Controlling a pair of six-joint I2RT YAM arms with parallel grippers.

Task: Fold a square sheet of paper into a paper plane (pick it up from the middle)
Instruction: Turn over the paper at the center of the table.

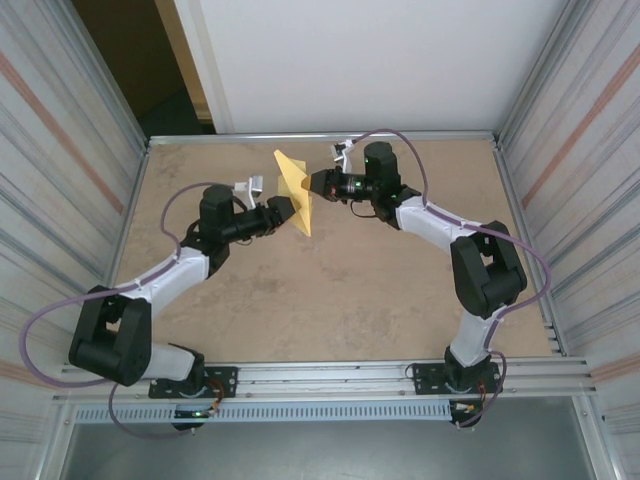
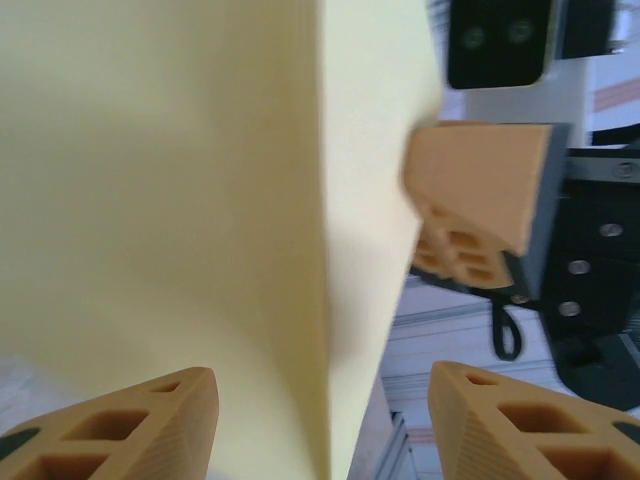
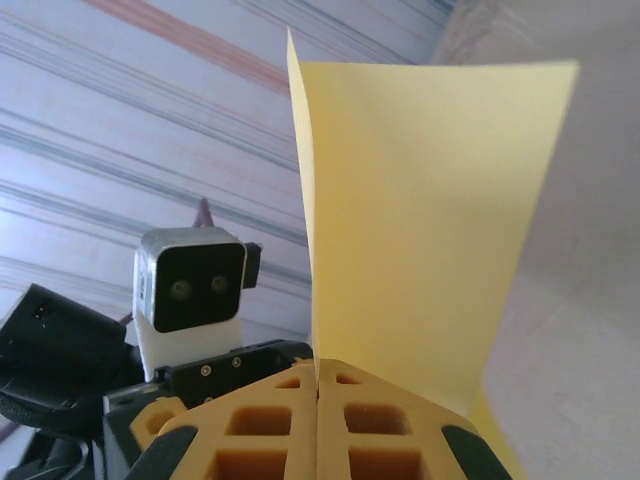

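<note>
Light: soft, even, from overhead; counter (image 1: 330,290) bright, shadows faint.
Left wrist view: square sheet of paper (image 2: 180,200) very close, blurred, washed pale; background smeared.
Right wrist view: paper crisp, shaded toward its fold.

A metal rail (image 1: 330,372) edges the mottled tan table (image 1: 330,300).

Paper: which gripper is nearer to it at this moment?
Right. The right gripper is shut on the edge of the paper and holds it up in the air. The left gripper is open, straddling the paper's other side without pinching it.
</note>
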